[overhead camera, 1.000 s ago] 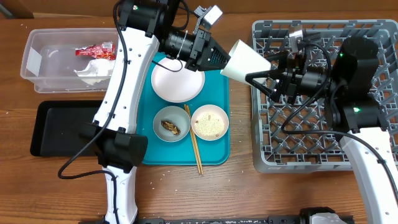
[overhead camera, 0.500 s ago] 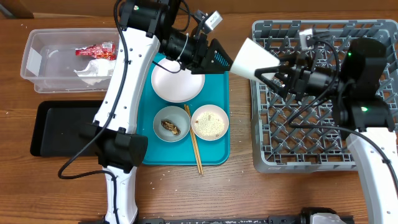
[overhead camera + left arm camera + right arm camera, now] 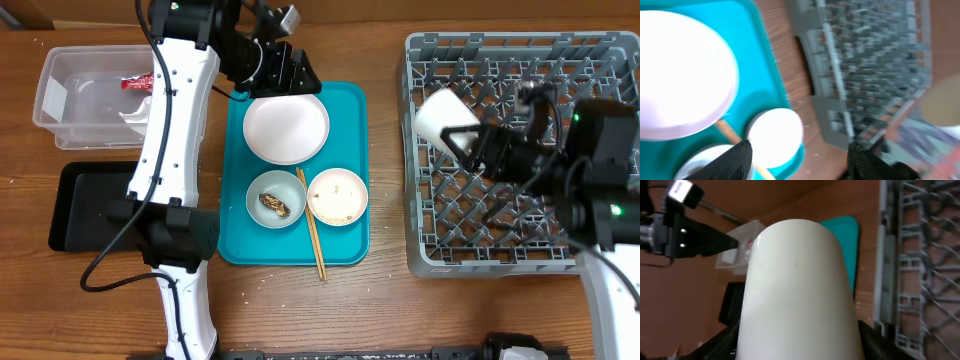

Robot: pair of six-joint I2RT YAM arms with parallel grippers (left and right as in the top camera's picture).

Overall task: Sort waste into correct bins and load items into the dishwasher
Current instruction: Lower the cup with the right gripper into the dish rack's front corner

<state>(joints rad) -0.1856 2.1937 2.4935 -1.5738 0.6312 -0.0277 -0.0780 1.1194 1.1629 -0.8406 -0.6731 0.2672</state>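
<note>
Nearest the robot, two thin wooden chopsticks (image 3: 312, 228) lie side by side on the flat teal plastic tray (image 3: 345, 100), their tips poking over its near edge. On either side of them, inside the tray, sit a round pale blue-grey bowl (image 3: 276, 199) holding a small brown food lump (image 3: 272, 203) and a round pinkish-white bowl (image 3: 337, 196) with loose white rice grains (image 3: 335, 203) over its floor. Left of the tray lies a shallow black rectangular tray (image 3: 90, 205), its right end hidden under the left arm. Farther in on the teal tray rests a smooth round pale plate (image 3: 286, 128). Right of the tray stands the large square grey plastic dish rack (image 3: 425, 255) of lattice and pegs. Over the rack's side nearest the tray, the right gripper (image 3: 460, 135) is clamped on a small smooth white cup (image 3: 797, 280), tipped on its side. The cup does not touch the rack. Far left of the tray, a clear plastic rectangular tub (image 3: 60, 95) holds a red-and-white crinkled wrapper (image 3: 137, 83) and a crumpled white napkin (image 3: 138, 115), both partly covered by the arm. Over the tray's far edge the left gripper (image 3: 799, 159) hangs with fingers spread wide and holding nothing; its wrist view is blurred.
</note>
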